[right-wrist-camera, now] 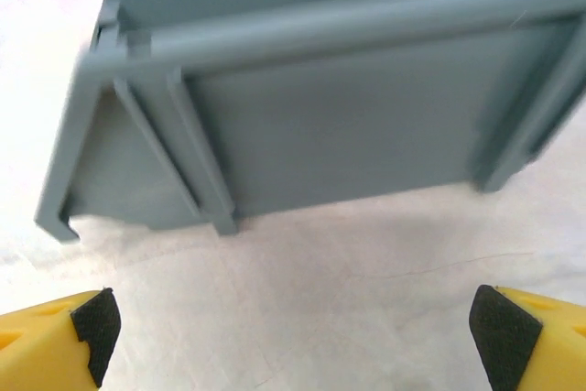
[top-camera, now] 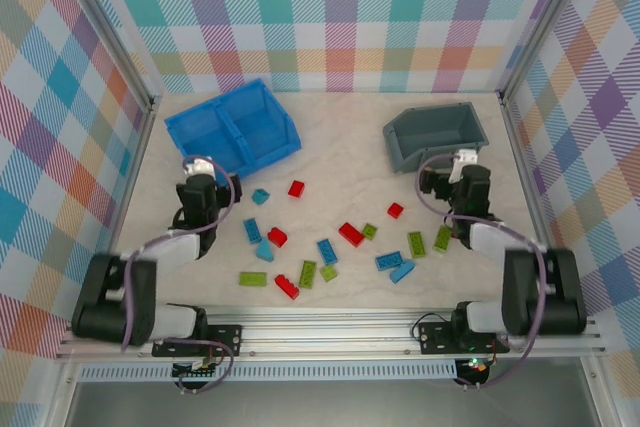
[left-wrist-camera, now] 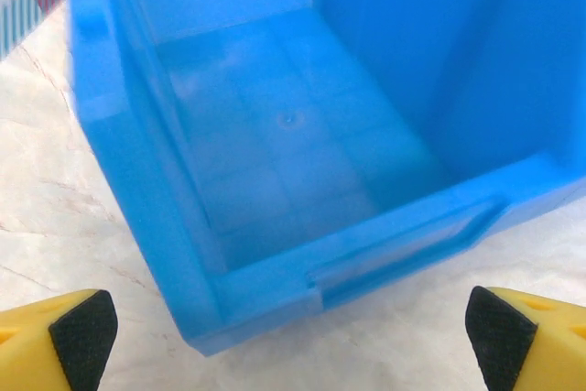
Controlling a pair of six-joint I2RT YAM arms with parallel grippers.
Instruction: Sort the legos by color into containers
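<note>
Red, lime green and blue legos lie scattered over the middle of the table, among them a red brick [top-camera: 351, 234], a green brick [top-camera: 416, 243] and a blue brick [top-camera: 253, 230]. The bright blue two-compartment bin [top-camera: 232, 127] stands at the back left, the dark grey bin [top-camera: 435, 135] at the back right. My left gripper [top-camera: 209, 171] hovers just in front of the blue bin [left-wrist-camera: 385, 244], open and empty [left-wrist-camera: 291, 345]. In front of the grey bin [right-wrist-camera: 348, 135], my right gripper [top-camera: 456, 165] is also open with nothing between its fingers [right-wrist-camera: 293, 341].
Plaid walls enclose the table on the left, back and right. A bare strip of table [top-camera: 340, 137] lies between the two bins. The arm bases sit on a metal rail [top-camera: 330, 332] at the near edge.
</note>
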